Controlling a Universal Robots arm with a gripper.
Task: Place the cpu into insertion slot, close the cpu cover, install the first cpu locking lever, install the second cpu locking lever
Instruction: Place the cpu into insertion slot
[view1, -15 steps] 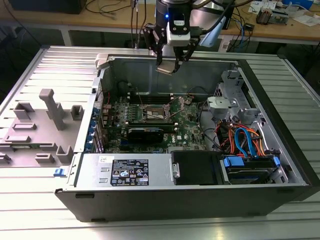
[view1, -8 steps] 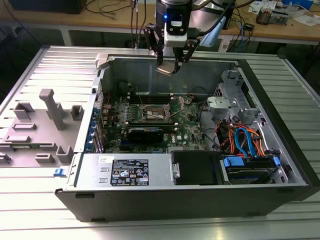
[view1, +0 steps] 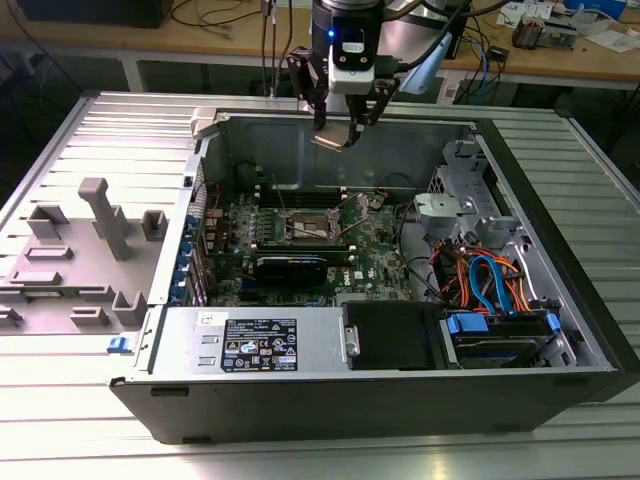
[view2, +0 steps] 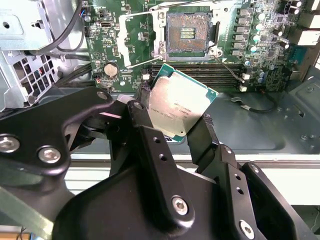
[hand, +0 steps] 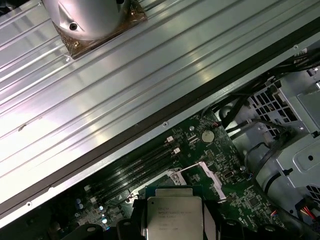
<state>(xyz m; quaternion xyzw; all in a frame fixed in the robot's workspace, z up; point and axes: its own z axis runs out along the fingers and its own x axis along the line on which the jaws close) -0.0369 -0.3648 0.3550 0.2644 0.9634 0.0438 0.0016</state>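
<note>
cpu (view2: 181, 102) | corner hidden behind tool (view2: 175, 119) | second wrist view

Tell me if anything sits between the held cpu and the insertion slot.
Nothing visible does. The gripper is shut on the cpu. In the second wrist view the insertion slot lies uncovered on the motherboard, its dark centre bare, with open space between chip and socket.

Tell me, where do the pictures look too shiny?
In the second wrist view, light glints off the cpu; in the first wrist view, the ribbed metal table glares white; in the exterior view, a small blue light glows.
</note>
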